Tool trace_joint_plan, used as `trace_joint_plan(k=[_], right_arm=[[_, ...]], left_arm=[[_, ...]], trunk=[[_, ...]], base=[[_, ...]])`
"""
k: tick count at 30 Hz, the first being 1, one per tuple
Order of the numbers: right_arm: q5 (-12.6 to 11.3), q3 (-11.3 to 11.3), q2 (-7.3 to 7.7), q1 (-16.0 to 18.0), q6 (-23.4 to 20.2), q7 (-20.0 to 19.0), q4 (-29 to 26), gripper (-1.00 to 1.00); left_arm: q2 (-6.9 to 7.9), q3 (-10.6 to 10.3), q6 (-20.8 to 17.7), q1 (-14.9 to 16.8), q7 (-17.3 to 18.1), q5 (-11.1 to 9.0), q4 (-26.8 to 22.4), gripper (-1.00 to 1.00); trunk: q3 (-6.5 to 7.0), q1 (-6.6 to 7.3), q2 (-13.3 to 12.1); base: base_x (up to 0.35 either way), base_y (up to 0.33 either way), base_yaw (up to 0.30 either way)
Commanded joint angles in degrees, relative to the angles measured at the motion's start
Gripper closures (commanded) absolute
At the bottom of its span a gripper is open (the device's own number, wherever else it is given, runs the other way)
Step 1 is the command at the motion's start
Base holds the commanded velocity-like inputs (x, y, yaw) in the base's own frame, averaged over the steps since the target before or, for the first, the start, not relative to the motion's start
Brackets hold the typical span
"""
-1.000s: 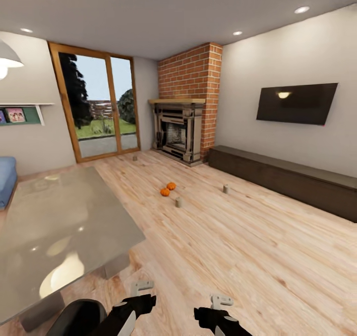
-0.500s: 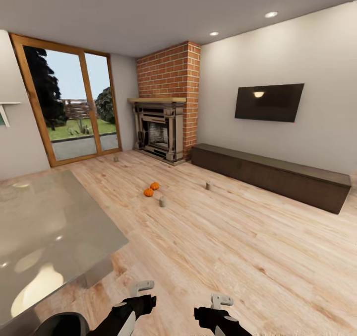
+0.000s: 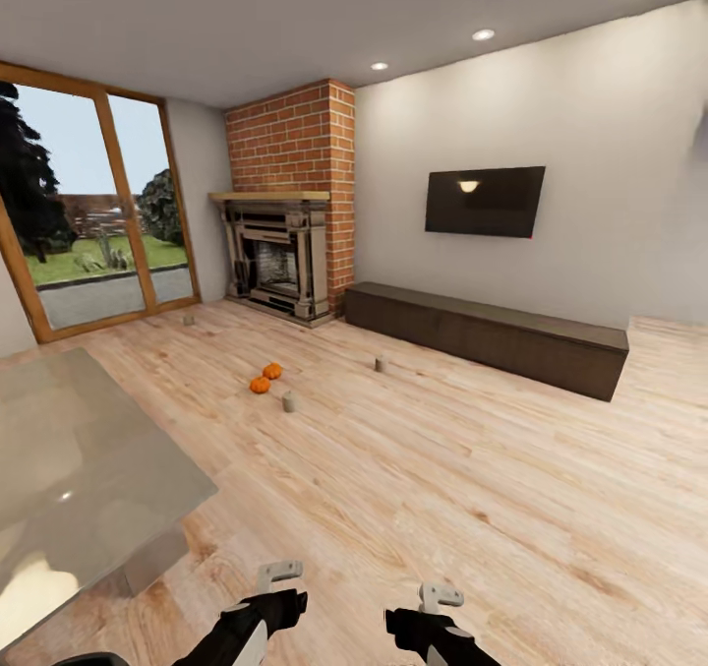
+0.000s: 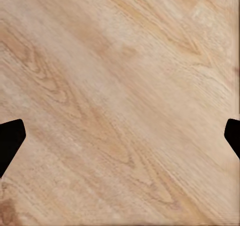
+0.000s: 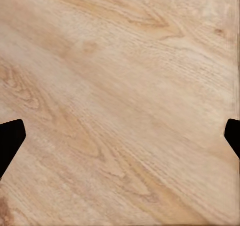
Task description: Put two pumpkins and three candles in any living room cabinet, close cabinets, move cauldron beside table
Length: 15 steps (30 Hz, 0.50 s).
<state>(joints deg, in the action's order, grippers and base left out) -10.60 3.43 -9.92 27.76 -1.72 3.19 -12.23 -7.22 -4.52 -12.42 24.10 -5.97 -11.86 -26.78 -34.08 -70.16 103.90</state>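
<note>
Glass table (image 3: 88, 459) cut off by left & bottom edges. Both arms cropped at bottom edge. Three candles (image 3: 289, 402) too small for detail. Pumpkins (image 3: 265, 379): stems too small to tell.

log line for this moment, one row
phase: approach | pumpkins: on floor, side by side | cabinet: closed, along tv wall | left gripper: open, empty | right gripper: open, empty

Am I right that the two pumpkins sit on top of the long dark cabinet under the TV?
Not quite: the head view shows the two pumpkins on the wood floor, out in front of the fireplace. The long dark cabinet does stand under the TV.
</note>
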Motion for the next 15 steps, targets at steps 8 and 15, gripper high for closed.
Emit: trace_joint_plan(k=[8, 15], right_arm=[[-1.7, 0.4, 0.02, 0.0, 1.7, 0.5, 0.0, -1.00], [-1.8, 0.5, 0.03, 0.0, 2.6, 0.7, 0.0, -1.00]], left_arm=[[0.71, -0.3, -0.3, 0.0, -0.9, -0.6, 0.1, -1.00], [0.71, 1.0, -0.3, 0.0, -6.6, -0.9, 0.1, -1.00]], trunk=[[-0.22, 0.01, 0.0], [-0.37, 0.01, 0.0]], base=[[0.000, 0.000, -0.255], [0.000, 0.000, -0.255]])
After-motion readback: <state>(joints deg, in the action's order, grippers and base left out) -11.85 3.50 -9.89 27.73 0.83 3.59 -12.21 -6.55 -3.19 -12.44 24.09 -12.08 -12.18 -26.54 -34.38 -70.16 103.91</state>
